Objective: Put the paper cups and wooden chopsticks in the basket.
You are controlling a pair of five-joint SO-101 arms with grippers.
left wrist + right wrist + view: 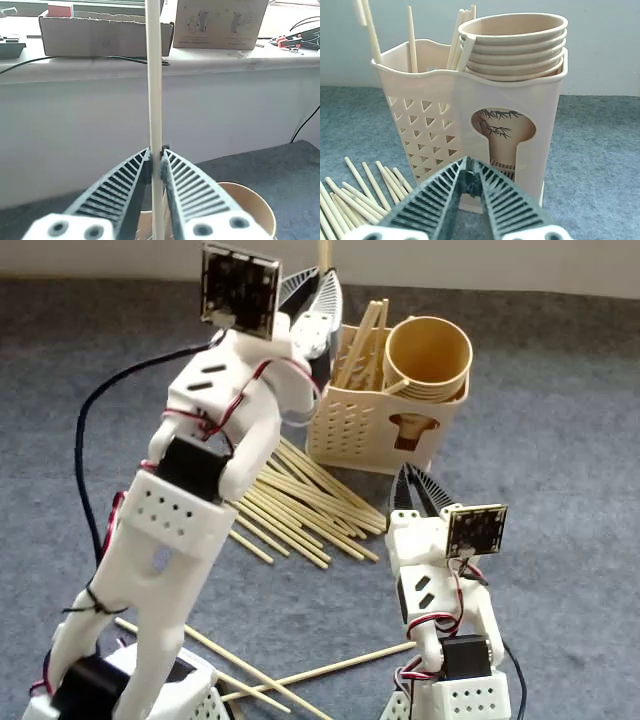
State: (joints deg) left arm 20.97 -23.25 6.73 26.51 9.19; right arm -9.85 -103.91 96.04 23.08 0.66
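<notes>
Left pincer (156,152) clamped on one upright chopstick (153,75) above the basket (345,425), whose other compartment holds the stacked paper cups (428,360); best lowered tip-first inside the rim before release. Right pincer (469,167) closed, empty, just before the basket; loose chopsticks (300,505) lie at its foot

My left arm (190,510), white plastic with black servos and red wiring, stands raised and stretched forward, wrist lifted high. My left end effector (322,285), with black ribbed fingers, points forward and is clamped on a pale wooden chopstick (154,75) held upright. My right arm (440,610) sits low and folded. My right end effector (468,167) is held level, its fingers pressed together on nothing.
</notes>
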